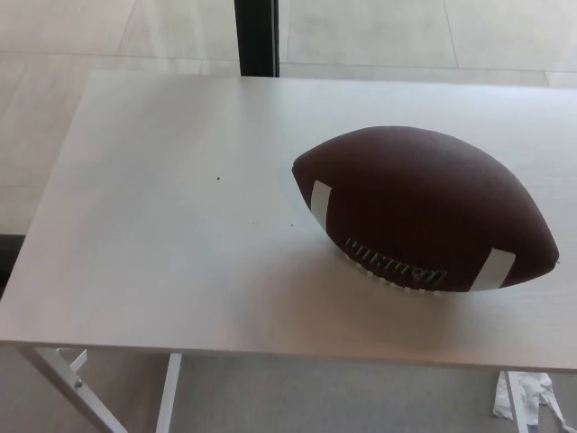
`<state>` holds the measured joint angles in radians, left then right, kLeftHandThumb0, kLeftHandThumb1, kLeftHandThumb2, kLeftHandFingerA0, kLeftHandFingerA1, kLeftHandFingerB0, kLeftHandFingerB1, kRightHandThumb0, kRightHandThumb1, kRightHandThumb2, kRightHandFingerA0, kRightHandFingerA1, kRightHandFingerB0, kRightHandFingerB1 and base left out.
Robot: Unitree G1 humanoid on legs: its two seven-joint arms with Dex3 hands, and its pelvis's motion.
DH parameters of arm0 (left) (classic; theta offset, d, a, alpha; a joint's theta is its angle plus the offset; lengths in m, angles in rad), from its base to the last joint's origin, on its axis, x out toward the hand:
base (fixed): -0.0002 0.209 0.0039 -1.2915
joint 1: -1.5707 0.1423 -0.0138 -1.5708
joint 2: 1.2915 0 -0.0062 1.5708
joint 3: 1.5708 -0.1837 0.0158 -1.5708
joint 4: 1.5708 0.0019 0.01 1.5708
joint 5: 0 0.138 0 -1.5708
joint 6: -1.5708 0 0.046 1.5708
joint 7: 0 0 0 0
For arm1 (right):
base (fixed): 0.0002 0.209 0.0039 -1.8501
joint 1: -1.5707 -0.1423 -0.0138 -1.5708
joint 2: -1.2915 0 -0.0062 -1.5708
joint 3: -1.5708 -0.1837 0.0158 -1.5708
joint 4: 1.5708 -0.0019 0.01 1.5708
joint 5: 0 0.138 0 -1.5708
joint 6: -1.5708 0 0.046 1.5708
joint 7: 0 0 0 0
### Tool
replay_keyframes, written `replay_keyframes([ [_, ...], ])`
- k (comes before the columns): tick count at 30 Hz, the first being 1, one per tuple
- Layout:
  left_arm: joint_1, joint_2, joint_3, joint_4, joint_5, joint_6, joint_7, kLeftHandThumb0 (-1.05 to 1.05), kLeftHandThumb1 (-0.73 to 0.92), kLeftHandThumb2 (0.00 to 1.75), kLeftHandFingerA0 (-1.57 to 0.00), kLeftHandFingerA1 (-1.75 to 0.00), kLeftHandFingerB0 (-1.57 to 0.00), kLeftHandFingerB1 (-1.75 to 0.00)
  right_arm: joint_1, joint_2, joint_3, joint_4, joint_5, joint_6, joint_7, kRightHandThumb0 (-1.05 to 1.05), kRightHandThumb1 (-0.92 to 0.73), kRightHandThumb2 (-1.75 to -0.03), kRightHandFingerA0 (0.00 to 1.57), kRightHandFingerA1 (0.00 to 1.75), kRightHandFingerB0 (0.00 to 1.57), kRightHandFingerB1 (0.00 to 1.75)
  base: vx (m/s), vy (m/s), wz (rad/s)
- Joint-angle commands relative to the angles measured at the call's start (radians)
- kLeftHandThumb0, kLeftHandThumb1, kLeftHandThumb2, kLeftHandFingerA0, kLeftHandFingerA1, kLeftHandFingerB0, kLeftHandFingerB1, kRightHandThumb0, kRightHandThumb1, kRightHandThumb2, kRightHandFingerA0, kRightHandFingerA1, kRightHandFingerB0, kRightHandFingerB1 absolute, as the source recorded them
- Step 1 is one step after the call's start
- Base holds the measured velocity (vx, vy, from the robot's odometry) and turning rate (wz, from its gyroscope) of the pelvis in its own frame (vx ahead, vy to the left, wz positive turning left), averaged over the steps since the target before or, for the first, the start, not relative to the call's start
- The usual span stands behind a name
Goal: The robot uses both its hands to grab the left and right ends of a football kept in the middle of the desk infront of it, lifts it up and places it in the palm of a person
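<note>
A dark brown football [424, 209] with two white stripes and white laces lies on its side on the white desk [171, 234], right of the desk's middle. Its long axis runs from upper left to lower right, and the laces face the front edge. Neither of my hands shows in the head view, and no person's hand is visible.
The desk's front edge crosses the lower part of the picture, with white legs [72, 383] below at the left. A black post [256, 38] stands beyond the far edge. A crumpled white item [527, 397] lies on the floor at the lower right.
</note>
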<state>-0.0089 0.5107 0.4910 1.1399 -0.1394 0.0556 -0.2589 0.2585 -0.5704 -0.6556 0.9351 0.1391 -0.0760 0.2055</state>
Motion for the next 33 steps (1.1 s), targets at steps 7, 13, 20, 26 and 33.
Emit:
replay_keyframes([
  [7,-0.132,0.064,0.2,0.065,-0.178,-0.071,-0.115,-0.87,0.8,0.65,-0.65,-0.46,-0.35,-0.31,-0.111,-0.014,-0.328,-0.103,0.331,0.023,0.029,-0.89,-0.88,-0.68,0.66,0.47,0.21,0.28,0.0,0.0,0.0],
  [13,-0.289,0.06,0.166,0.021,-0.162,-0.072,-0.153,-1.05,0.77,0.67,-0.7,-0.51,-0.48,-0.63,-0.159,0.036,-0.353,-0.395,0.387,0.145,-0.016,-0.93,-0.92,-0.72,0.59,0.51,0.17,0.28,0.0,0.0,0.0],
  [20,-0.487,0.047,0.105,-0.097,-0.159,0.0,-0.175,-1.05,0.62,0.75,-0.88,-0.94,-0.54,-1.06,-0.163,0.178,-0.227,-0.846,0.408,0.301,-0.117,-0.93,-0.92,-0.75,0.62,0.45,0.21,0.33,0.0,0.0,0.0],
  [26,-0.483,-0.003,-0.016,-0.656,-0.215,0.287,-0.144,-1.01,0.68,1.17,-0.5,-0.79,-0.26,-0.61,-0.174,0.297,-0.07,-1.079,0.385,0.343,-0.163,-0.95,-0.8,-1.15,0.49,0.54,0.23,0.46,0.0,0.0,0.0],
  [33,-0.516,-0.027,-0.107,-0.911,-0.244,0.436,-0.114,-0.89,0.92,0.72,-0.4,-0.61,-0.23,-0.4,-0.207,0.399,0.05,-1.188,0.382,0.422,-0.229,-0.96,-0.9,-0.69,0.49,0.39,0.29,0.31,0.0,0.0,0.0],
])
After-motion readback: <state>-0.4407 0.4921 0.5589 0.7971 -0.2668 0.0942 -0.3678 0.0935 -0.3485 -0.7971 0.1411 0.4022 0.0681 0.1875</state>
